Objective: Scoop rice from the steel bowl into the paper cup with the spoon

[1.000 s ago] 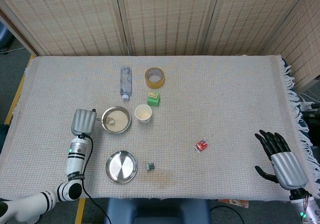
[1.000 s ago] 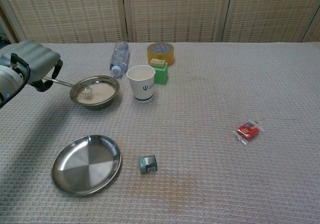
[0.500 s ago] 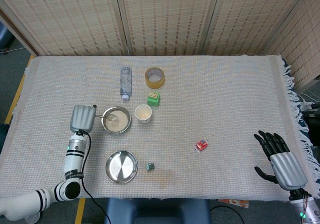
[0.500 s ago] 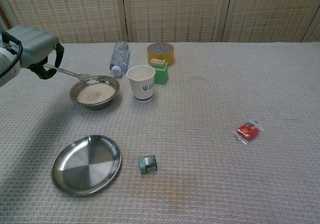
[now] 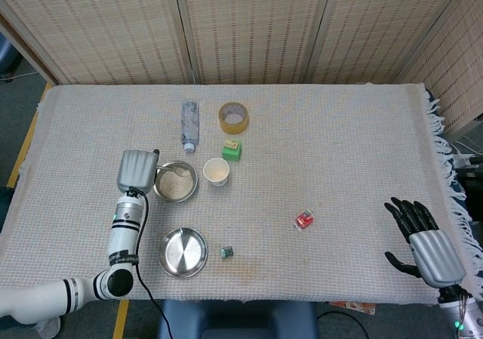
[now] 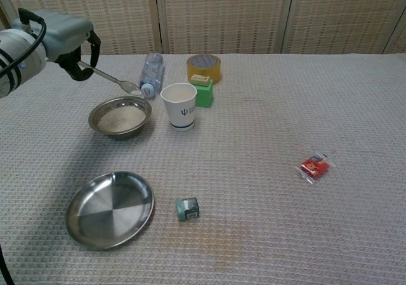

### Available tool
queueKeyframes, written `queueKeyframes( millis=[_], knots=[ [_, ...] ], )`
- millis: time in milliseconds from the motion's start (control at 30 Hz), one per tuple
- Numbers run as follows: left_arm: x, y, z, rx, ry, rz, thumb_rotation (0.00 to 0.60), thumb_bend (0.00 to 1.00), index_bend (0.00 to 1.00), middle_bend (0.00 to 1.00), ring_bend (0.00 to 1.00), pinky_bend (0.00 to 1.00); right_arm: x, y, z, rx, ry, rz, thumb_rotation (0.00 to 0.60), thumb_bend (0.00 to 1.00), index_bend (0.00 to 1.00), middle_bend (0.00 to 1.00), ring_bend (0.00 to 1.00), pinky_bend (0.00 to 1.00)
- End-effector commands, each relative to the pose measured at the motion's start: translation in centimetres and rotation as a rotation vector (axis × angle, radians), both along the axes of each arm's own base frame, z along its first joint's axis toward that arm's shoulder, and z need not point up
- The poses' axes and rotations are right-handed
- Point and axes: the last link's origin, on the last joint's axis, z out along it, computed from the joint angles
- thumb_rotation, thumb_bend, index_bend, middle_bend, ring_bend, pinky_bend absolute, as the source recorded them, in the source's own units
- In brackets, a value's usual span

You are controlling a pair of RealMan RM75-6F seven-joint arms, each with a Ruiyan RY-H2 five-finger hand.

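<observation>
While woven screens [image 5: 249, 29] back the cloth-covered table [image 5: 339, 143], left robot hand [image 6: 63, 34] grasping spoon [image 6: 114, 80], right robot hand [image 5: 423, 237] seemingly released.

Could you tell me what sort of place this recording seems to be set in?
Probably a lab test bench, not a kitchen: a cloth-covered table ringed by woven screens, with unrelated props like a tape roll and a water bottle.

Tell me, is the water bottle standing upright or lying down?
Lying down. The water bottle lies on its side on the tablecloth, its cap end toward the steel bowl.
</observation>
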Motion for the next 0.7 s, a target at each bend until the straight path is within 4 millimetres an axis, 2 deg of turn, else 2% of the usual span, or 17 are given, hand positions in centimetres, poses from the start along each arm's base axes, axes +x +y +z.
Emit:
queueKeyframes(
  millis=[33,200,300,700],
  knots=[
    [1.0,0.3,0.3,0.001,-0.031,-0.002,0.6,0.42,0.77,1.0,1.0,1.0,0.0,0.0,0.1,-0.003,-0.002,-0.001,0.6,0.15,0.0,0.0,0.0,0.0],
    [1.4,0.4,0.2,-0.008,-0.045,0.004,0.6,0.42,0.77,1.0,1.0,1.0,-0.1,-0.1,0.1,-0.003,-0.002,-0.002,0.6,0.15,0.0,0.0,0.0,0.0],
    [2.7,0.9,0.0,-0.031,-0.119,0.009,0.6,0.42,0.77,1.0,1.0,1.0,-0.1,-0.1,0.2,-0.007,-0.003,-0.005,0.6,0.15,0.0,0.0,0.0,0.0],
    [4.4,1.1,-0.9,-0.075,-0.192,0.015,0.6,0.42,0.77,1.0,1.0,1.0,-0.2,-0.3,0.1,-0.007,-0.001,-0.009,0.6,0.15,0.0,0.0,0.0,0.0]
  ],
)
